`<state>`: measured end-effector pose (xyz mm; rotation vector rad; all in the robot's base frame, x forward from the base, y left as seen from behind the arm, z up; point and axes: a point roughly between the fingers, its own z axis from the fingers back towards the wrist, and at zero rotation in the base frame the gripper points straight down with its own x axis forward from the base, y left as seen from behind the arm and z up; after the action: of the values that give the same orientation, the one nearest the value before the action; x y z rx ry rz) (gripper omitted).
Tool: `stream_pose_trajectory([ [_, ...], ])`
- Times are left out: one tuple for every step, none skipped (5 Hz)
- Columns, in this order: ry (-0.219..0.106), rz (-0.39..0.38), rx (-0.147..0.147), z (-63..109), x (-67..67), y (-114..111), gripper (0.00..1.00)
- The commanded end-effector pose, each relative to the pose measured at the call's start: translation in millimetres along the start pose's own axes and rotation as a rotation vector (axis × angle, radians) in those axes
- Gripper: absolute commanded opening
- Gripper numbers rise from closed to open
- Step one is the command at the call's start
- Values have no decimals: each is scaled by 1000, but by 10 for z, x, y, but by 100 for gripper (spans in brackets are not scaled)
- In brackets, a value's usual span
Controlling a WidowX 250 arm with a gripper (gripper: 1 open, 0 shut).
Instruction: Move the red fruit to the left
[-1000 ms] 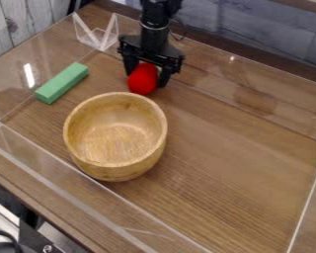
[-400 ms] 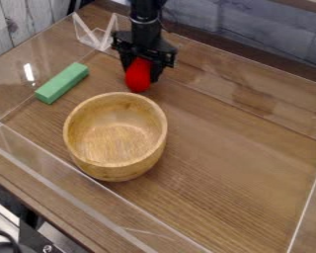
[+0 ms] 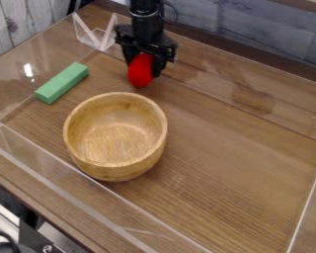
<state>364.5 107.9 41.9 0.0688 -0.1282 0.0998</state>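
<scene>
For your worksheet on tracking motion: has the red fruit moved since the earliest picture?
Yes, slightly. The red fruit has shifted up and left in the picture, farther from the wooden bowl, still between the pincer fingers.

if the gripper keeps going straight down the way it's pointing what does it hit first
Most likely the red fruit, which sits right under the gripper between its fingers; below that is the wooden table. Exact contact is hard to judge from this one view.

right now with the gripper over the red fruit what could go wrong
The gripper stands directly over the red fruit, fingers straddling it: lifting could nudge it, and being round it may roll on the smooth table. The wooden bowl and green block lie close by; a sweep leftward might strike them.
</scene>
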Motion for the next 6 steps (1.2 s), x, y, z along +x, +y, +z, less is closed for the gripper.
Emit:
stream_pose_trajectory([
  [-64,11,6,230,103,58,0],
  [-60,10,8,119,98,122,0],
  [-57,-24,3,129,51,240,0],
  [-51,-63,-4,125,-1,336,0],
  [-34,-27,-5,64,48,386,0],
  [-14,8,-8,1,89,414,100],
])
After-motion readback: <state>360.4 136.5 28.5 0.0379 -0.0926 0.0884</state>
